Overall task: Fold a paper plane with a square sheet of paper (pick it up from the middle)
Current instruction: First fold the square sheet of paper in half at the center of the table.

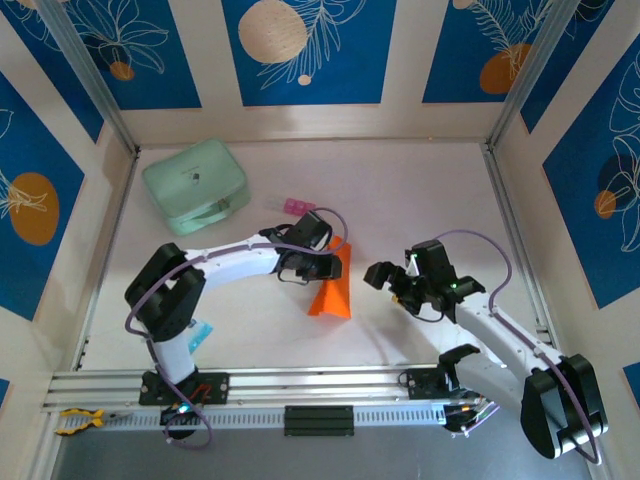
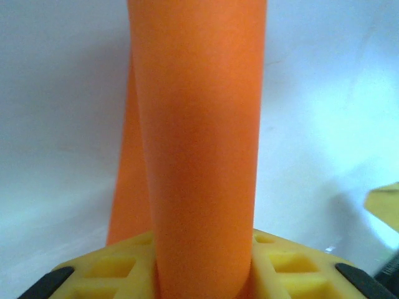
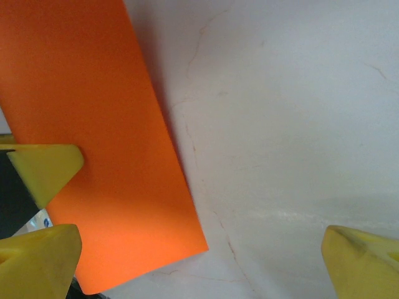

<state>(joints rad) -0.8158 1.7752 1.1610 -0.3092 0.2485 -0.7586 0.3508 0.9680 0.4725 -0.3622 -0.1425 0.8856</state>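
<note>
At the middle of the surface (image 1: 420,190): the left gripper (image 1: 325,265) pinches the sheet of paper (image 1: 332,298) between its pads. In the left wrist view the orange sheet rises out of them in a rounded bend.
Sheet of paper: lifted into a tent shape at mid-surface, with its low edge toward the near edge. Whether that edge rests on the surface or hangs just over it cannot be told. One flat panel faces the right arm.
Right gripper (image 1: 385,277): spread wide and holding nothing, just beside the sheet on its right, with the loose panel's lower corner near one finger.
Step in hand: probably bringing the two halves together for the centre crease. The bend looks round, not yet pressed flat.
Doing it well: hold the pinch at the middle and lower the sheet gently, so both free edges settle level before any pressing. The right gripper should meet the loose panel flat-on, away from the corner, and steady it while the bend is flattened.
Risk: thin paper is likely to buckle or slide in the pinch, and uneven edges would give a skewed crease.
Far left corner: a mint-green case (image 1: 195,185), with a small pink block (image 1: 297,206) just behind the left gripper. Both are clear of the fold.
</note>
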